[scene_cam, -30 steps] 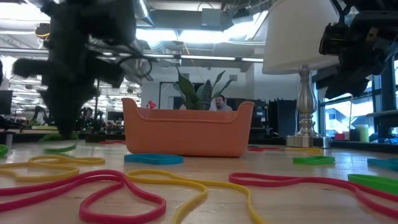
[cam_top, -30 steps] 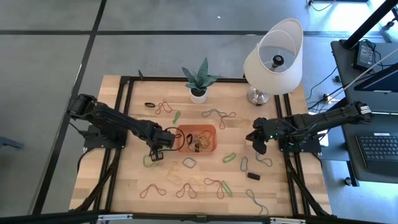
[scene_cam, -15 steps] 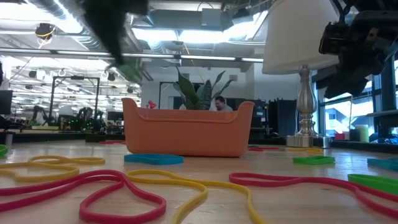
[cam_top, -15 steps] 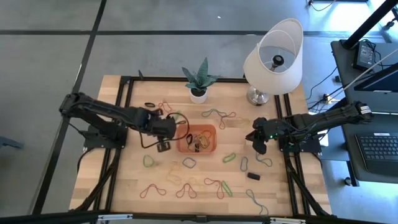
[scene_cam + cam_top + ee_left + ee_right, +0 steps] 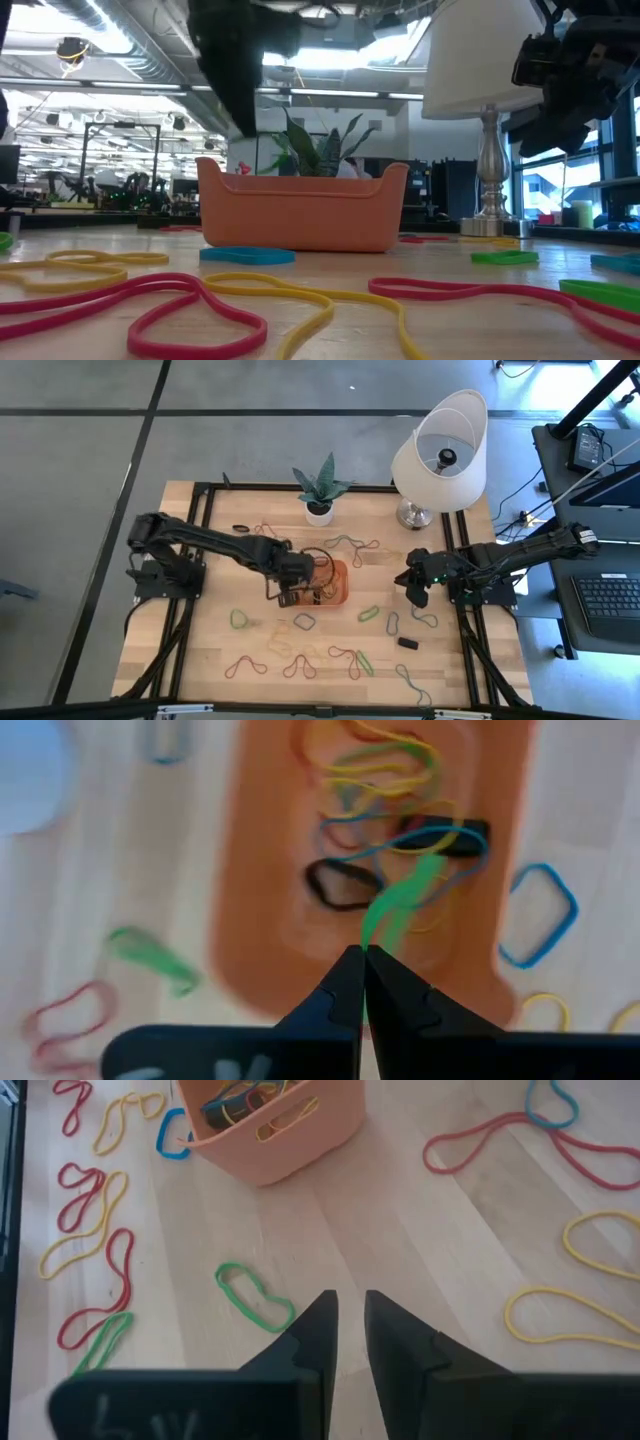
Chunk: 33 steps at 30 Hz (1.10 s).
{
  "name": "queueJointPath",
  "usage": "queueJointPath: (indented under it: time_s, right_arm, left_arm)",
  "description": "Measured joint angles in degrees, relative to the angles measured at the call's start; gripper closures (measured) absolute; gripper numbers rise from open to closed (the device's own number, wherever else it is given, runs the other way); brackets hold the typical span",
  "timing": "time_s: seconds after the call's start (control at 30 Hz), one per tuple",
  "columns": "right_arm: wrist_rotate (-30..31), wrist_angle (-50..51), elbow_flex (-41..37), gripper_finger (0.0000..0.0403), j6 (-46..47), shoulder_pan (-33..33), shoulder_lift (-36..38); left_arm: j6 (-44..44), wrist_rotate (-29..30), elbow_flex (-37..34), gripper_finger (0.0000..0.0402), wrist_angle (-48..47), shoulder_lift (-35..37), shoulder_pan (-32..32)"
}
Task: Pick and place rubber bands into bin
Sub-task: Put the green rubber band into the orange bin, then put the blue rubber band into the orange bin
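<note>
Pale wooden bench (image 5: 210, 650) under me, black-framed, with an open office beyond it. My left pincer (image 5: 362, 952) hangs over the near-left part of the bin (image 5: 337, 598), its fingers pressed fully together on a green rubber band (image 5: 398, 902) that trails from the tips down toward the pile inside. To do this well I judge I should carry the tips a little further toward the bin's middle, drop slightly so the loop cannot spring over the rim, then part the fingers cleanly and lift straight up so nothing clings. My right pincer (image 5: 345, 1312) waits above the right side of the bench, fingers a narrow gap apart and holding nothing, a loose green band (image 5: 254, 1295) lying on the wood ahead of it. Counting: one bin; inside it perhaps six or seven bands, tangled too closely to be sure; scattered over the bench roughly twenty more in red, yellow, green, blue and black. One lamp (image 5: 440, 450) and one potted plant (image 5: 320, 488) stand at the far edge.
</note>
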<state>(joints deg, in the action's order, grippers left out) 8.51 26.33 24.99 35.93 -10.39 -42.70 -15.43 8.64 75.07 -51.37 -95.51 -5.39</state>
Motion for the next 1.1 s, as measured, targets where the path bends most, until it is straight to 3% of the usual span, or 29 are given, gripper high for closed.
queueJointPath:
  time_s: [0.5,0.9,1.1]
  right_arm:
    - [-0.02,-0.91,0.00,0.0344,3.03,-0.02,0.00]
    - [-0.02,-2.49,0.00,0.0344,3.03,-0.02,0.00]
    - [-0.02,-2.60,0.00,0.0344,3.05,-0.02,0.00]
  left_arm:
    - [4.75,-7.26,0.00,0.0396,7.09,-12.46,-0.21]
    - [4.19,-6.73,0.00,0.0305,6.74,-13.01,-0.31]
    - [1.57,-5.74,1.97,0.0289,2.39,-11.62,0.53]
